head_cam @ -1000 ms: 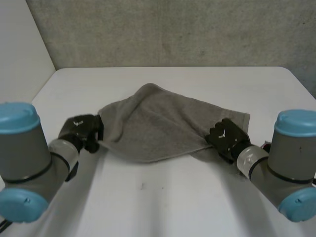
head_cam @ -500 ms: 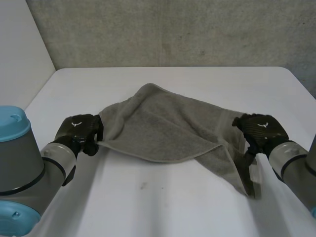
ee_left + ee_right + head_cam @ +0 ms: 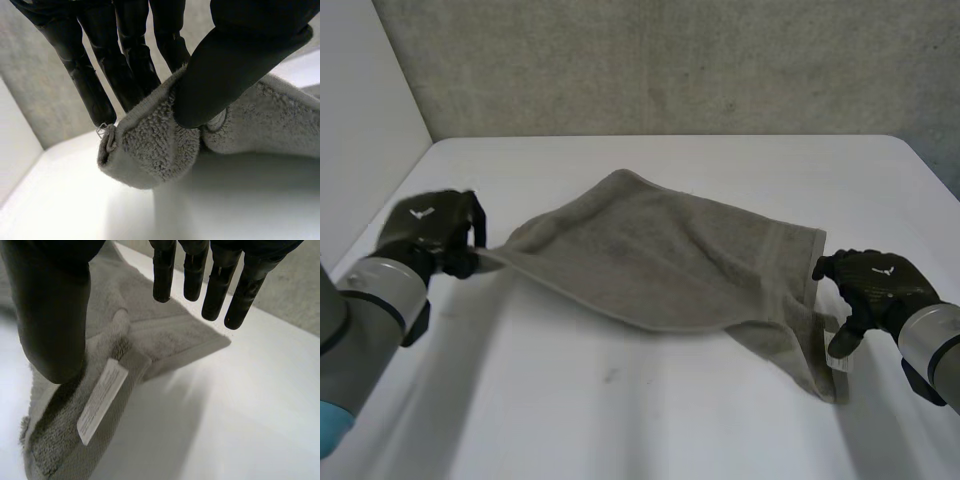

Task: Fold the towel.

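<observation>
left hand point(image 3: 428, 232): clamped on one corner of the towel point(image 3: 660, 250). Thumb point(image 3: 235, 65) presses the cloth against the fingers point(image 3: 100, 65). That corner is bunched and held clear of the table point(image 3: 620, 420).
right hand point(image 3: 872, 283): fingers straight and spread, thumb apart, nothing held. It hovers just beside the towel's other end.
tag point(image 3: 102, 401): white, on the crumpled corner below the right hand's thumb. That corner lies on the table.
towel: grey, long axis running from one hand to the other. It is lifted at the left hand's pinch and sags down to the table toward the right hand. The far edge humps up between the hands, beyond both.
key relation: the loose corner lies under the right hand on its thumb side, very near. The left hand is well apart, at the opposite end, so this grasp falls to the right hand.
next, my read: the right hand goes down and closes on the tag corner; until then there's no fold to make.
risk: pinching one layer only.
table: white, smooth, bare on the near side of the towel and beyond it.
room: grey wall point(image 3: 670, 60) past the table's far edge, white side panel point(image 3: 360, 100) beyond the left hand.
</observation>
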Robot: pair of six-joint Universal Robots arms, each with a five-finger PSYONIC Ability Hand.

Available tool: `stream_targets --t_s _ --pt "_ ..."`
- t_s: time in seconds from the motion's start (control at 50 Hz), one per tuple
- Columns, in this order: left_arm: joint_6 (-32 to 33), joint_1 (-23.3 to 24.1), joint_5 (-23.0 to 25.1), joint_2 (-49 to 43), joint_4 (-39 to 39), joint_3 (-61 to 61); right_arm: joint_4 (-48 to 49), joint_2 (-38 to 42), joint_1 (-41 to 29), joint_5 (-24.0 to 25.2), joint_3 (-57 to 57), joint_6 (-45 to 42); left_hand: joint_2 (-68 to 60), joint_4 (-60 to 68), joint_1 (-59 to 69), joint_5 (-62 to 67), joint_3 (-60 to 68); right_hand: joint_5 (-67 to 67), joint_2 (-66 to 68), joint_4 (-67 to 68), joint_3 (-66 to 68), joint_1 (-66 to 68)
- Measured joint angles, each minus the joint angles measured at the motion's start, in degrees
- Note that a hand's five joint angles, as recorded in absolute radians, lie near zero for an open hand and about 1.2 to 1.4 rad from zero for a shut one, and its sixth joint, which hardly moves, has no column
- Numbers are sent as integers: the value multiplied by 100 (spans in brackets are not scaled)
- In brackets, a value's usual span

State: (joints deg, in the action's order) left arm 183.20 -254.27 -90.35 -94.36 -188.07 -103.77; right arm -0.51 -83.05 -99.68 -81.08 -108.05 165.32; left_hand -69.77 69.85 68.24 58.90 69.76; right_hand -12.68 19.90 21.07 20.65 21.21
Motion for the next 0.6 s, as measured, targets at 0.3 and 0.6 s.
stream_targets --t_s 0.3,0.6 --pt "-24 -614 329 530 -2 -59 -210 -284 -551 26 91 59 0 0 0 0 0 373 -13 -22 -18 -109" --pt "-22 -635 519 397 -42 -172 -181 298 -1698 23 -86 -35 0 0 0 0 0 111 0 -7 0 -44"
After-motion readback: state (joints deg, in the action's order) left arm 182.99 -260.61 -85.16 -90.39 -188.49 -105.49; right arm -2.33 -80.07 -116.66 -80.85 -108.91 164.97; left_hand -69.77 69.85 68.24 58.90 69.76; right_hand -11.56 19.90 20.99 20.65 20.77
